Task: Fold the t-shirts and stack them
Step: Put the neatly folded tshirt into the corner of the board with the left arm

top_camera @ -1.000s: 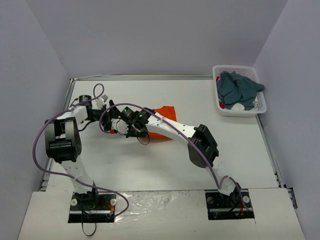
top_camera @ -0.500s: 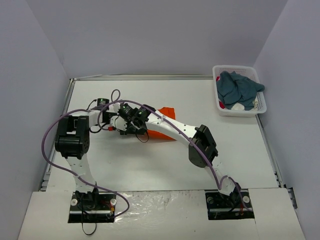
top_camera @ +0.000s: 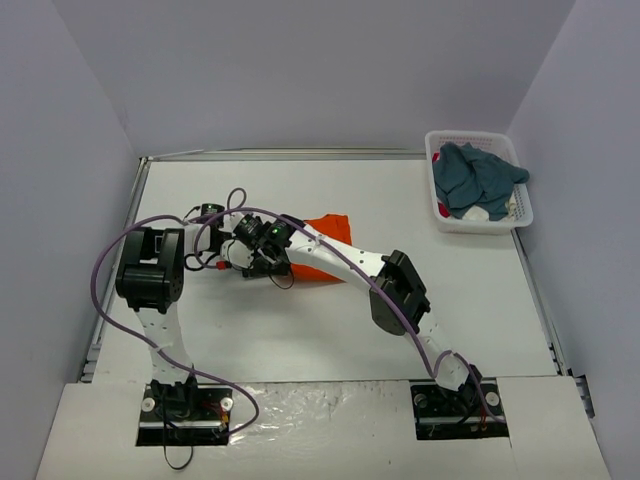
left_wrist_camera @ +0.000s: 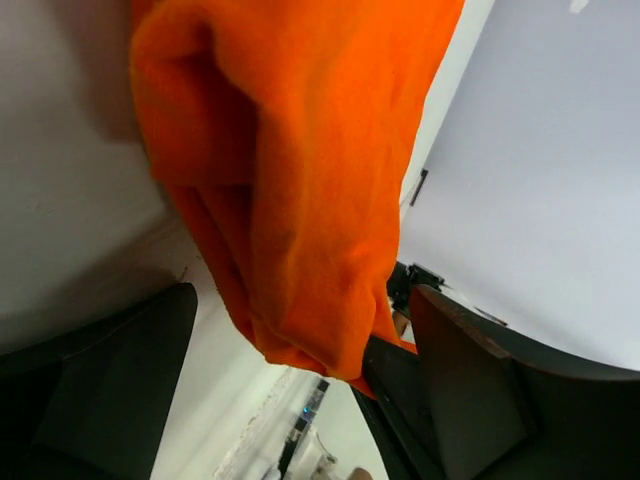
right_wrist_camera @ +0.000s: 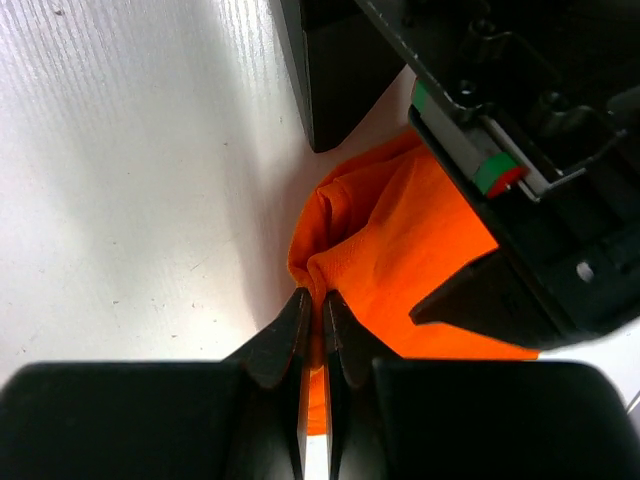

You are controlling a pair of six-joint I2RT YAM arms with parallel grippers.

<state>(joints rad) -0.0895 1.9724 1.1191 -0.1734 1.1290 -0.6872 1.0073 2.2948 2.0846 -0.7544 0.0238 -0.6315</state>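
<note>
Both sets of fingers meet at one orange t-shirt [top_camera: 332,226], which lies bunched on the white counter [top_camera: 300,330], left of centre. The right fingers [right_wrist_camera: 288,345] are pressed together on a thin raised fold at the edge of that shirt, with orange cloth showing on both sides of the pinch. The left fingers [left_wrist_camera: 110,390] are spread wide apart. A thick, hanging fold of the orange cloth sits between them, close against one finger, and they are not closed on it.

Two t-shirts can be counted. The second, a teal t-shirt [top_camera: 470,180], is heaped in the one white basket [top_camera: 480,224], which stands at the far right corner of the counter, well apart from the arms. Part of the teal cloth spills over the basket's right rim. Small patches of white and red also show inside the basket beside the teal cloth, but they are too small to identify from the overhead view.
</note>
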